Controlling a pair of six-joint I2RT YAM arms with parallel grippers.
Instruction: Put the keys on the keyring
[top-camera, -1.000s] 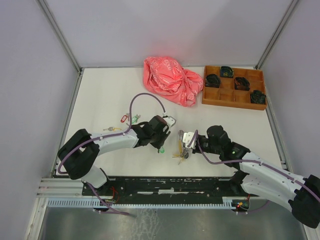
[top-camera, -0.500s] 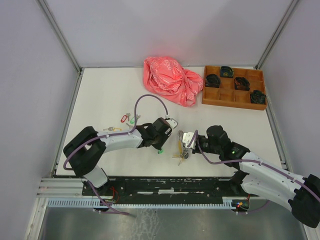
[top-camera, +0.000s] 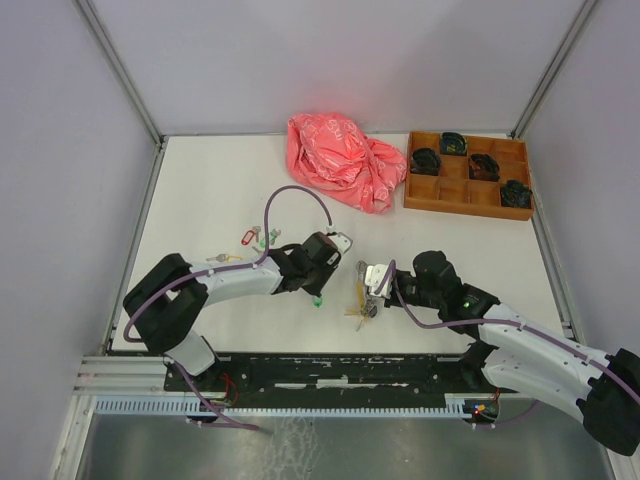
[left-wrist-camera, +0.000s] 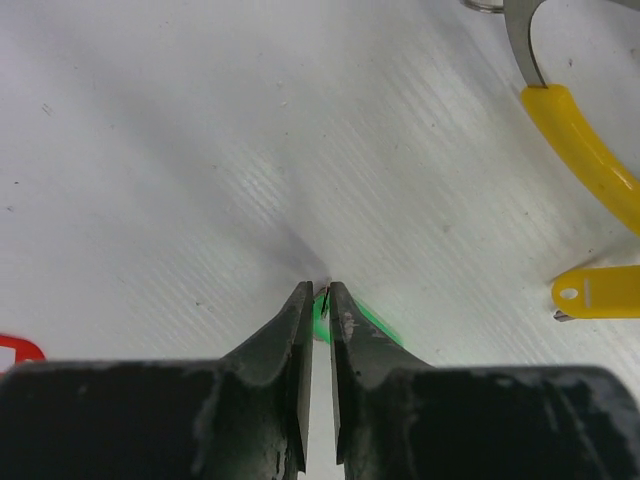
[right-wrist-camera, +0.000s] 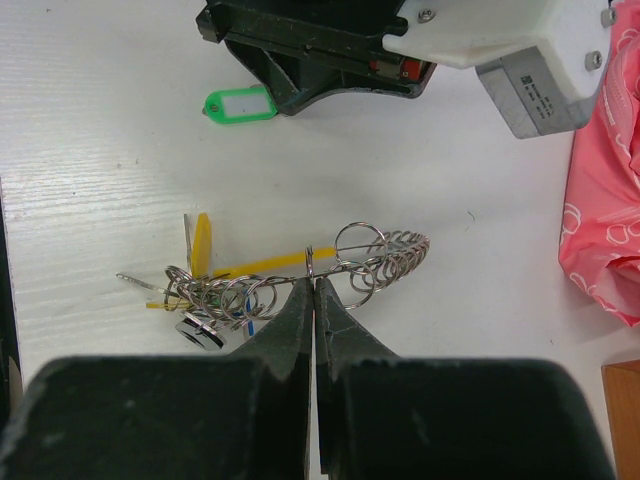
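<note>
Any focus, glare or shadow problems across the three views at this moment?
Top external: even, diffuse light, soft shadows, sharp. Left wrist: table grain and green tag crisp, left gripper dark, slightly soft. Right wrist: keyring sharp with mild glints, right gripper dark and soft up close.

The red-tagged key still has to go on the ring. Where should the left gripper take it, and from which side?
By the red tag, pinched across its short width, coming straight down. It lies flat on the table, with another key close on its right, so a sideways approach risks bumping it.
</note>
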